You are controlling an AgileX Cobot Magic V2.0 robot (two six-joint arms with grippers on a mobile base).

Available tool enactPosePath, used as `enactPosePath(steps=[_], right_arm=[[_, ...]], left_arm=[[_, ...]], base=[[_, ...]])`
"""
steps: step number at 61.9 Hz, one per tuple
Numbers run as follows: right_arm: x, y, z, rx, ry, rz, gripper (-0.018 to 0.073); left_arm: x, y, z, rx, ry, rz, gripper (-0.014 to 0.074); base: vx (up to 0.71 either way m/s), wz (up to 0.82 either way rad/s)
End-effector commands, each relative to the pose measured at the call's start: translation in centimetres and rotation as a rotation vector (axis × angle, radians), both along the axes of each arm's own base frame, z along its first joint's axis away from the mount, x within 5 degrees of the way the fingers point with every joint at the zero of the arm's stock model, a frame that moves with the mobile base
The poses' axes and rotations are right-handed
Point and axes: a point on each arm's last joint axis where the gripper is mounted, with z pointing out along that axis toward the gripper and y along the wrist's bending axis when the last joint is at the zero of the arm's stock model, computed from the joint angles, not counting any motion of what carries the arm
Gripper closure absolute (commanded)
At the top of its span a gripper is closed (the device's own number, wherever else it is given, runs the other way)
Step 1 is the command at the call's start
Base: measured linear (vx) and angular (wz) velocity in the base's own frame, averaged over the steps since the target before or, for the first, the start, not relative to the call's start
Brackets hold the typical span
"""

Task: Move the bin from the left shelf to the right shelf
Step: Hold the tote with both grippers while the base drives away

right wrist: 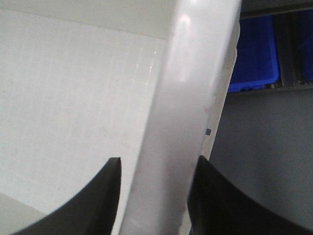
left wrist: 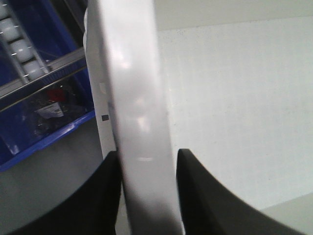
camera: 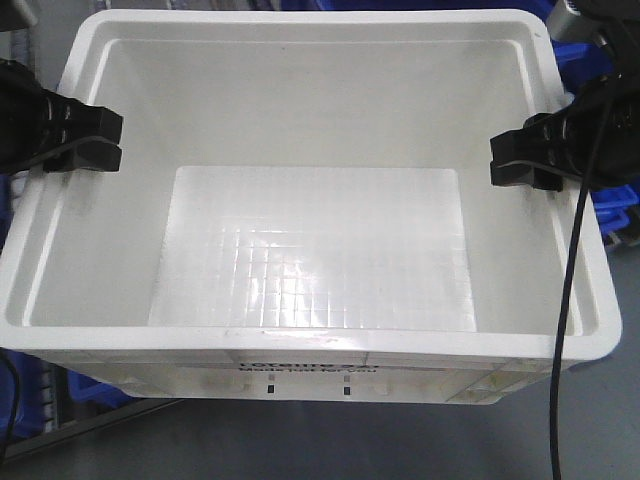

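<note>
- between the two grippers, the bin fills most of the front view, a large white tote with its open top facing the camera and nothing in it.
- the left gripper is clenched on the bin's left short rim, one black finger over the inner wall and the other on the outer side.
- in the left wrist view, the left gripper has the white rim running straight up between its two black fingers, which touch the rim on both sides.
- the right gripper is clamped on the opposite rim, roughly level with the left one across the bin.
- in the right wrist view, the right gripper pinches the rim in the same way; the bin's inner wall lies on the inward side of that gripper.
- the bin's gridded floor lies between and below both grippers and shines with reflected light.
- black print sits on the bin's near outer wall, too foreshortened to read.
- a black cable hangs down from the right gripper across the bin's right rim.
- blue bins sit outward of the left gripper, beside a track of white rollers; another blue bin sits outward of the right gripper.
- whether the bin rests on a shelf or hangs from the grippers cannot be told.
</note>
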Motion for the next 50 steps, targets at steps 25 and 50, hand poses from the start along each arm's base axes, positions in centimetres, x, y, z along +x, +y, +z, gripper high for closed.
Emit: enactPosePath(steps=[25, 50], right_arm=[[0.04, -0.43, 2.30, -0.005, -0.154, -0.017, 0.0563], [0.04, -0.42, 2.31, -0.003, -0.155, -0.017, 0.0563]], left_arm=[[-0.88, -0.33, 3.10, -0.061, -0.161, -0.030, 0.0601], [-0.88, -0.33, 3.10, -0.061, -0.161, -0.030, 0.0601]], base=[[-0.07, -0.62], [0.04, -0.45]])
